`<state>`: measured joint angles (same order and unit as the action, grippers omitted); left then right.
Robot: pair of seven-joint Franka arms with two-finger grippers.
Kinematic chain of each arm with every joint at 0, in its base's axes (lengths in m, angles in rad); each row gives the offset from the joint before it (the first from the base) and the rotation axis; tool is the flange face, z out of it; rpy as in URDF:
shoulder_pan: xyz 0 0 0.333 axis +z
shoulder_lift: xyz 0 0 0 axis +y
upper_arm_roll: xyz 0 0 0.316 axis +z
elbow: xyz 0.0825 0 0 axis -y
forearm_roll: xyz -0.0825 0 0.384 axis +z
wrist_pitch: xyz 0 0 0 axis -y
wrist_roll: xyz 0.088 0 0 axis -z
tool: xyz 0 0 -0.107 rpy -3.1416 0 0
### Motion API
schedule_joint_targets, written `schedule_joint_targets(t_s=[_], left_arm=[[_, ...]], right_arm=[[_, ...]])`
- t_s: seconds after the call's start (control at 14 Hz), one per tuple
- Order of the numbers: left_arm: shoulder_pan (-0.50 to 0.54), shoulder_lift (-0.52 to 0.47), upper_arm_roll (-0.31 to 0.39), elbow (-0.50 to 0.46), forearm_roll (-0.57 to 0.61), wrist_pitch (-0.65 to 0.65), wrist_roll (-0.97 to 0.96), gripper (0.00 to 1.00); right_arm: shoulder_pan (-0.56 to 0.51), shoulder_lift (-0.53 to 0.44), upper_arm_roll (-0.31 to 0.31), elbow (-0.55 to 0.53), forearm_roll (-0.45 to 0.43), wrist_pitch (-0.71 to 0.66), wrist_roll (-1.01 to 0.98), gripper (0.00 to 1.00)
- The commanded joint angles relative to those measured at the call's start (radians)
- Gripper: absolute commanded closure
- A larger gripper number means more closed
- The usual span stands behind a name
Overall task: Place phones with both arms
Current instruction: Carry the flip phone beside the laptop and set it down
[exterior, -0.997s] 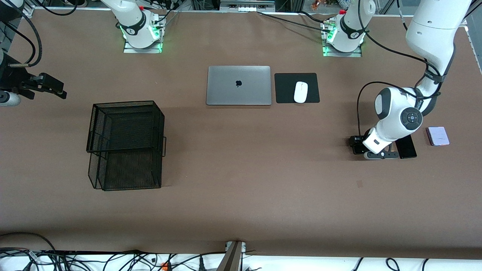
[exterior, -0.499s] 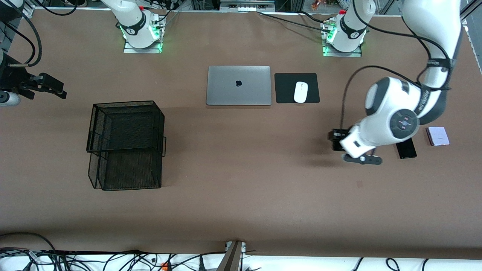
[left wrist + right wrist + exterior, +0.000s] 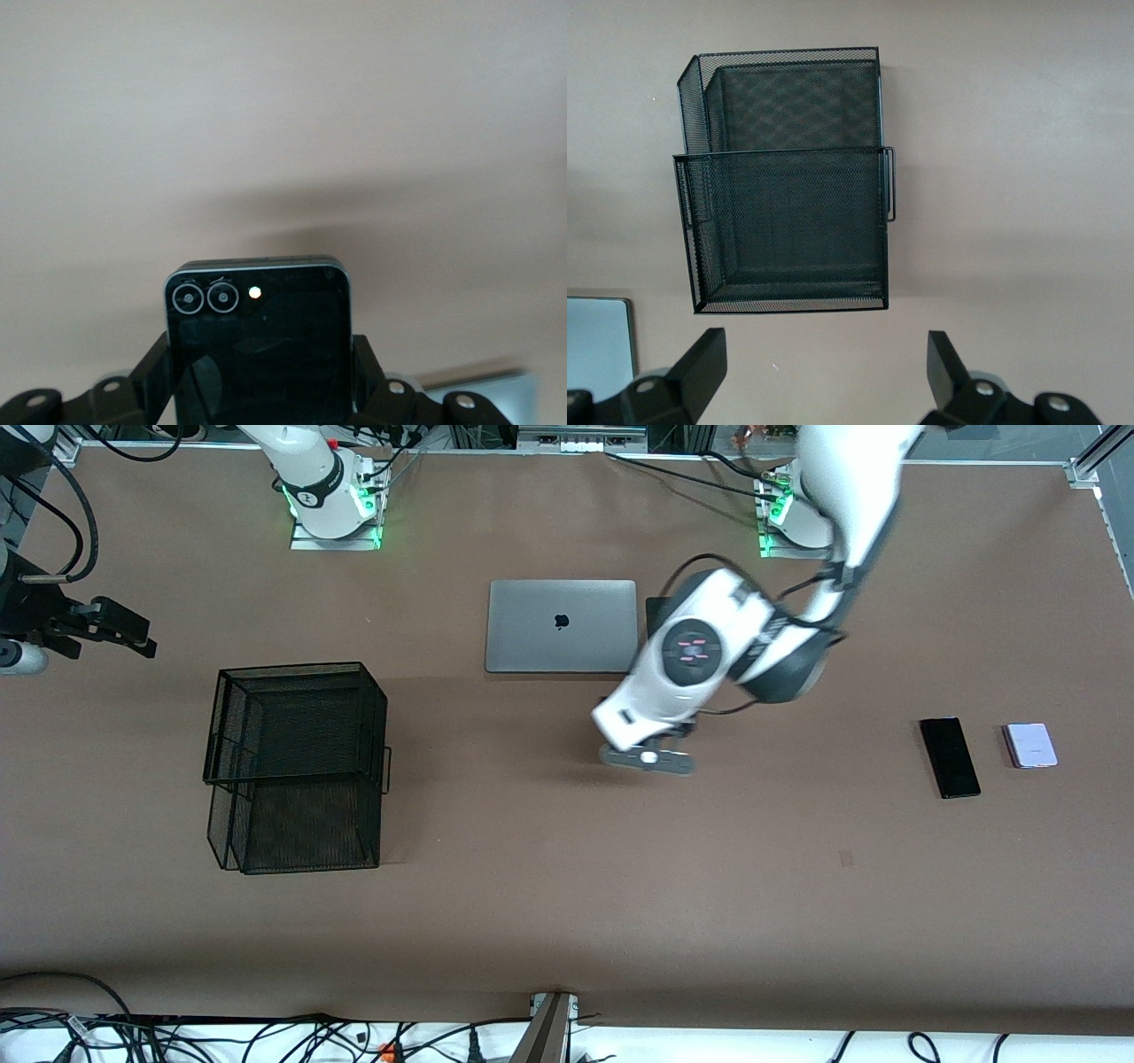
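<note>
A: What does the left gripper [image 3: 261,403] hold?
B: The small black phone [image 3: 259,341], clamped between its fingers, above bare table just by the laptop [image 3: 562,626].
A: And the right gripper [image 3: 824,372]?
B: Spread wide, waiting above the mesh basket [image 3: 787,177].

The left arm swings from the right side of the front frame to its centre, and its left gripper [image 3: 645,755] now hangs over bare table just below the laptop [image 3: 562,626], clamped on the small black phone [image 3: 259,350]. The long black phone [image 3: 949,757], half covered before, lies fully uncovered at centre right. The arm now covers the mouse pad.
</note>
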<state>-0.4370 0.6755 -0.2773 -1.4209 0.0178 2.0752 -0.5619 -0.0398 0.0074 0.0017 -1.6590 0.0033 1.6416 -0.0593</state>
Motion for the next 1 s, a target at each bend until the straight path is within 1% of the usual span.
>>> schedule_joint_targets(t_s=[0.0,0.21,0.28,0.36,0.43,0.5,0.57,0.78,0.85,0.93], left_arm=[[-0.109,0.160,0.020,0.116,-0.022,0.180,-0.140,0.60],[-0.167,0.265,0.023,0.123,-0.022,0.418,-0.258,0.60],[-0.186,0.283,0.027,0.122,-0.012,0.477,-0.262,0.58],[-0.204,0.297,0.029,0.120,-0.012,0.499,-0.259,0.58],[-0.206,0.297,0.029,0.120,-0.012,0.499,-0.257,0.50],[-0.206,0.297,0.029,0.120,-0.010,0.499,-0.256,0.16],[-0.206,0.296,0.030,0.117,-0.009,0.499,-0.254,0.00],[-0.195,0.280,0.030,0.117,-0.002,0.491,-0.260,0.00],[-0.183,0.262,0.032,0.106,-0.002,0.470,-0.260,0.00],[-0.158,0.219,0.032,0.094,-0.002,0.394,-0.260,0.00]], right_arm=[[-0.012,0.002,0.009,0.013,0.004,-0.003,-0.016,0.00],[-0.012,0.002,0.009,0.013,0.004,-0.003,-0.017,0.00],[-0.012,0.003,0.009,0.013,0.004,-0.003,-0.016,0.00],[-0.012,0.003,0.009,0.013,0.004,-0.003,-0.016,0.00],[-0.012,0.003,0.011,0.013,0.004,-0.005,-0.016,0.00],[-0.012,0.003,0.011,0.013,0.004,-0.006,-0.017,0.00],[-0.012,0.002,0.011,0.013,0.004,-0.008,-0.017,0.00],[-0.012,0.003,0.011,0.013,0.004,-0.008,-0.017,0.00],[-0.012,0.003,0.011,0.011,0.004,-0.006,-0.019,0.00],[-0.011,0.005,0.012,0.011,0.003,-0.003,-0.017,0.00]])
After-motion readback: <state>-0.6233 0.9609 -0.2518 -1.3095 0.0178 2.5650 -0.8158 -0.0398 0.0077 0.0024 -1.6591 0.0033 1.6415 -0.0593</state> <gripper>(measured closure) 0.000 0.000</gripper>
